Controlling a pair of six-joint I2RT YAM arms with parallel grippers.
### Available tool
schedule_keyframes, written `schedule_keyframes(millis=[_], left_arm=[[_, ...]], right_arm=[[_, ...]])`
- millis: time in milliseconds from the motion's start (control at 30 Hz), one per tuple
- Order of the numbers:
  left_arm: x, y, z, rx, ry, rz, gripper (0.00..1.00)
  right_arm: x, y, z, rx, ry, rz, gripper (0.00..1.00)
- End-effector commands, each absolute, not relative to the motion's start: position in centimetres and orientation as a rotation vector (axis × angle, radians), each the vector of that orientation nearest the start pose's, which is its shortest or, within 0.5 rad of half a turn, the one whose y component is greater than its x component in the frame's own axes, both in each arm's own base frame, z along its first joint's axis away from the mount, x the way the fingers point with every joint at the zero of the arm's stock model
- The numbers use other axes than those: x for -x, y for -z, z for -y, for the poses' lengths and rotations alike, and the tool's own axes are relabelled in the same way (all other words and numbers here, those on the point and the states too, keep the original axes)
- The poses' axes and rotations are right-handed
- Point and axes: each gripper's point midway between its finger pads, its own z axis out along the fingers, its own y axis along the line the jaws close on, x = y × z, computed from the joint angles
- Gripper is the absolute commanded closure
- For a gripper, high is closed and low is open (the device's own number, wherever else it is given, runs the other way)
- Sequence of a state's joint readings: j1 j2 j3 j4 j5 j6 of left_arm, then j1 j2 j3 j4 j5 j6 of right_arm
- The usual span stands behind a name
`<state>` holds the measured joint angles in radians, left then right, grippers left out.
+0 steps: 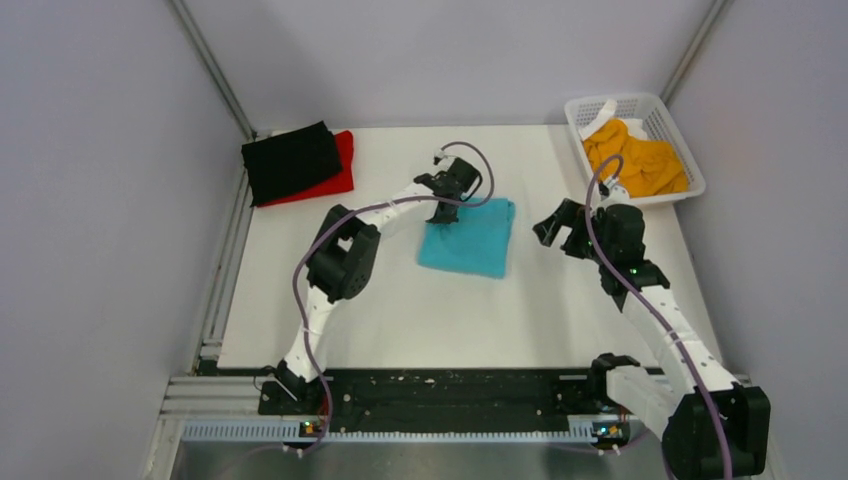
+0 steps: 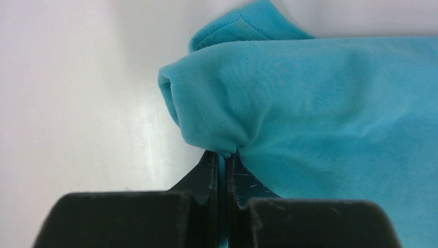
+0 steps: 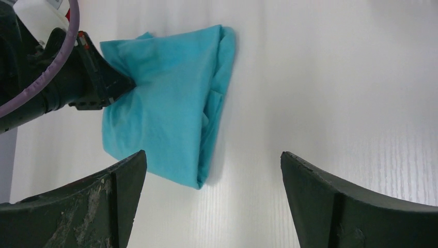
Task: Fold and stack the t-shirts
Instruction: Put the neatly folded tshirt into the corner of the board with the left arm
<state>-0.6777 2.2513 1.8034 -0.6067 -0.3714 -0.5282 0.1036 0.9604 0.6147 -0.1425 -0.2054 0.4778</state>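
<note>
**A:** What materials and shapes are shown?

**B:** A turquoise-blue t-shirt [image 1: 468,238] of soft knit cloth is seen folded into a rough rectangle at the centre of the top view. It is laid on a smooth white table [image 1: 400,310]. In the left wrist view a stitched hem is shown at the shirt's upper edge. At the upper left of the top view a black t-shirt [image 1: 290,160] is laid folded on a red t-shirt [image 1: 345,172], of which only the right and lower edges are seen. At the upper right an orange-yellow t-shirt [image 1: 640,160] is bunched inside a white plastic mesh basket [image 1: 650,104].

**A:** How is the left pincer described?

**B:** The left gripper [image 1: 441,215] is clenched on the upper-left corner of the turquoise shirt. A puckered fold of cloth is pinched between its black fingers [image 2: 206,175], which are shown almost touching.

**A:** And the right one?

**B:** The right gripper [image 1: 560,228] is released. Its dark, scuffed fingers [image 3: 103,206] are spread wide. In the top view it is placed near the shirt's right edge, apart from the cloth.
</note>
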Motion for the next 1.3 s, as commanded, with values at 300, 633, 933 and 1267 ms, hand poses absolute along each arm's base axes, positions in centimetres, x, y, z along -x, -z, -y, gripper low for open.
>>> schedule_keyframes(millis=[300,633,933,1267], left_arm=[[-54.9,-17.2,7.4,0.022,-0.643,-2.081,1.0],[-57.6,-24.4,1.7,0.034,-0.842,-1.93,1.0],[-58.3,-30.7,0.5,0.086,-0.886,-1.81,1.0],[-59.6,-34.4,-0.5,0.127,-0.896,-1.726,1.0]], right_arm=[[-31.4,-15.6,-6.2,-0.31,-0.402,-2.069,0.01],[-32.3,-14.2,-5.9,-0.325,-0.367,-2.104,0.01],[-32.5,-13.7,-5.6,-0.337,-0.343,-2.116,0.01],[-32.6,-13.5,-5.2,-0.343,-0.321,-2.121,0.01]])
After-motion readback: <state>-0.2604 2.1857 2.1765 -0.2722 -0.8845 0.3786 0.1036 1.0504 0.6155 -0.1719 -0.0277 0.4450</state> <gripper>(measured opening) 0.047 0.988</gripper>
